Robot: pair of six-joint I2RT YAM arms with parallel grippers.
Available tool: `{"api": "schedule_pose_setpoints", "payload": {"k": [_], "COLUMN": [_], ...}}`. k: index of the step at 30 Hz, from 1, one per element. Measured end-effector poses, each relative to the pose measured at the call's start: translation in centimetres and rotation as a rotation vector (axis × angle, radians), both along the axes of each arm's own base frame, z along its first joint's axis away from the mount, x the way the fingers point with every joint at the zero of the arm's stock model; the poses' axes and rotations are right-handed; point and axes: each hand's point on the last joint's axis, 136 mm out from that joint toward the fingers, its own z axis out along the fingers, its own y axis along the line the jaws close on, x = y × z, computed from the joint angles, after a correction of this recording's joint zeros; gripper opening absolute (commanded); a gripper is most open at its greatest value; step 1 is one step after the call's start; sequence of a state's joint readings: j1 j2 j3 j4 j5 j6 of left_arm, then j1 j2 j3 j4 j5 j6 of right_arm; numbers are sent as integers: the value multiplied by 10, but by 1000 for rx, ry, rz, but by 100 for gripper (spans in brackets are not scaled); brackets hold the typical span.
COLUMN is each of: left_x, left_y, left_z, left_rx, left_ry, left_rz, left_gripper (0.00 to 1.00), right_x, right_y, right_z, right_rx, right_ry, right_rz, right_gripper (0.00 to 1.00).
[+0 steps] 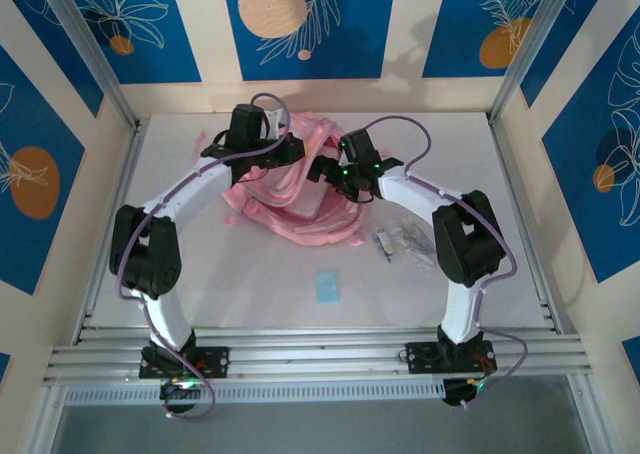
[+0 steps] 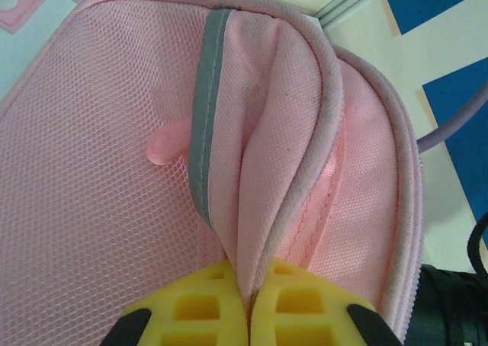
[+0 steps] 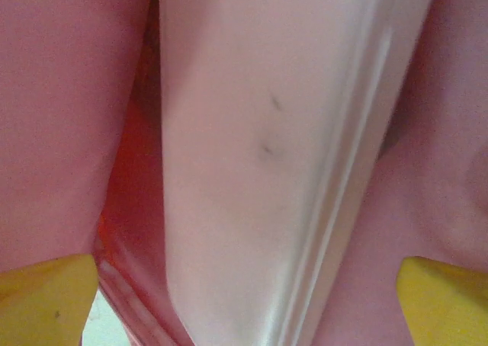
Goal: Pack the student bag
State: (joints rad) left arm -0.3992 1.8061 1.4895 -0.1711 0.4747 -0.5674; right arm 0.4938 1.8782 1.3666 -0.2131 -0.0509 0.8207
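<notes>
Two arms meet over the student bag [image 1: 300, 209], a crumpled pink backpack with loose straps lying mid-table [image 1: 200, 274], toward the far side. We see a small blue card [image 1: 327, 287] and clear packets [image 1: 405, 242] apart from it near the right arm. The arms cover the bag's top.

From the left wrist, the left gripper [image 2: 248, 289] pinches a fold of pink cloth beside a mesh pocket [image 2: 99, 209] with a grey strip [image 2: 204, 117].

From the right wrist, the right gripper [image 3: 244, 300] stands wide apart. A smooth, pale box-like thing lies between its yellow fingers [image 3: 46, 296], and we cannot tell whether they press it.
</notes>
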Motion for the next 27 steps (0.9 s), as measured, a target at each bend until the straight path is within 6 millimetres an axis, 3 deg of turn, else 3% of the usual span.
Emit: {"api": "schedule_pose_setpoints", "payload": {"k": [5,9,15,21,27], "left_x": [0,-3,-5,-2,5], "left_y": [0,1,1,5,16], "left_z": [0,-1,1,1,-4], "left_rx": [0,-1,-8,-9,14], "left_ry": [1,3,1,11,7], "left_rz": [0,-2,-1,25,79], "left_gripper": [0,0,0,0,0], "right_x": [-3,0,0,20,36], "right_y": [1,8,36,74,93], "right_z": [-2,-7,-43,-40,-32], "right_rx": [24,44,46,119,226], "right_ry": [-8,-13,49,45,11], "right_rz": [10,24,64,79,98], "right_gripper": [60,60,60,49,42]}}
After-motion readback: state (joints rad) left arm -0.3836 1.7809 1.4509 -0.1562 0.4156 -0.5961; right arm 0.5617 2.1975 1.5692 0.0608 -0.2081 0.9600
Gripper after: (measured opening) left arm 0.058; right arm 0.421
